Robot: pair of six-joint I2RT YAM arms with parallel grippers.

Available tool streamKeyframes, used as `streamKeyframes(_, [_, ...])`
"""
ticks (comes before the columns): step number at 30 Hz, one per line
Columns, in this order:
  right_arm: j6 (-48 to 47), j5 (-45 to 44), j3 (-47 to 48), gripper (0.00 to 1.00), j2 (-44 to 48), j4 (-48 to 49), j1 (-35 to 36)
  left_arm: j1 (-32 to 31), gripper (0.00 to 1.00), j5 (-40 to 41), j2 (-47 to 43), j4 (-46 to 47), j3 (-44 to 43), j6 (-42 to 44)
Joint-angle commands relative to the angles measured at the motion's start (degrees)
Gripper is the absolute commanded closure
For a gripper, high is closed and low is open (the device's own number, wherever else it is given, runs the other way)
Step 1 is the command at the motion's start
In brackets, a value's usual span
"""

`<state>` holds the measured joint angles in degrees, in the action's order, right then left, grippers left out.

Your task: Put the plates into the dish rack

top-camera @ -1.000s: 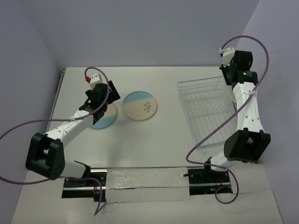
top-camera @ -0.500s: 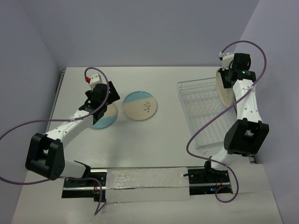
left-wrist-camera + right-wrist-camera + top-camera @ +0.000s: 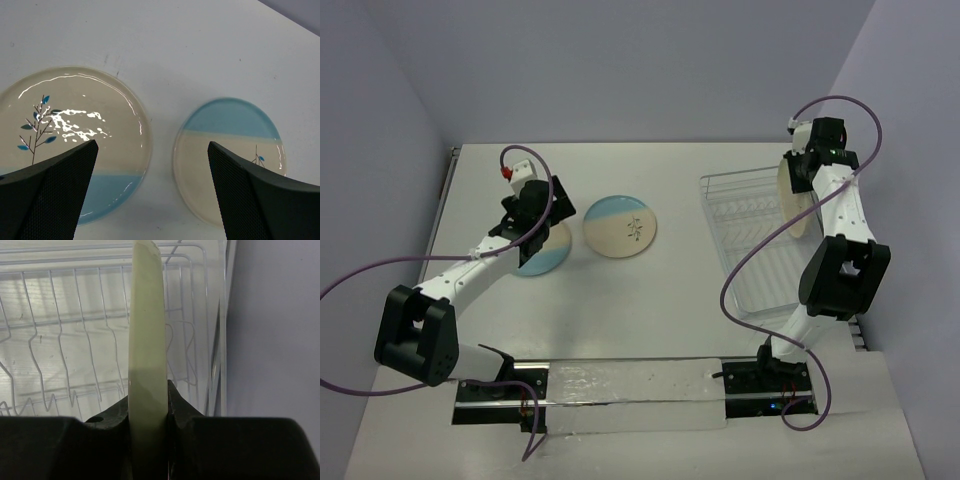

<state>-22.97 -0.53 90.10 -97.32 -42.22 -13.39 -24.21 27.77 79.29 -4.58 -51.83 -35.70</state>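
Two cream and light-blue plates lie flat on the table: one at the centre, also in the left wrist view, and one partly under my left gripper, also in that view. My left gripper hovers open above the gap between them. My right gripper is shut on the pale green plate, holding it on edge over the far right part of the clear dish rack. The rack's tines show behind the plate.
The table's left edge and a wall run at the left. The right wall stands close beside the rack. A clear strip lies along the near edge between the arm bases. Purple cables loop off both arms.
My right gripper has swung left and down with the pale green plate, bringing it on edge over the rack's far end. The left arm has barely moved.
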Motion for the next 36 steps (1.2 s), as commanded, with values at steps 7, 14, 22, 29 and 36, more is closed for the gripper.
streamKeyframes(7, [2.3, 1.4, 4.5, 1.0, 1.7, 0.7, -0.1, 0.4, 0.01, 1.8, -1.6, -1.3, -2.4, -1.7])
streamKeyframes(14, [-1.5, 3.5, 3.3, 0.9, 1.6, -1.6, -0.1, 0.4, 0.01, 3.3, -1.9, -2.7, -3.1, -2.4])
streamKeyframes(22, [-1.7, 3.8, 2.8, 0.74, 1.1, -2.8, -0.2, 0.4, 0.01, 4.3, -1.4, -4.1, -4.5, -3.3])
streamKeyframes(29, [-1.8, 2.1, 2.6, 0.69, 0.4, -3.4, -0.3, 0.4, 0.01, 4.3, -0.1, -4.3, -6.1, -3.0])
streamKeyframes(36, [-0.8, 1.5, 4.1, 0.46, 0.3, -4.4, -0.3, 0.4, 0.01, 3.1, 0.9, -3.8, -7.7, -2.0])
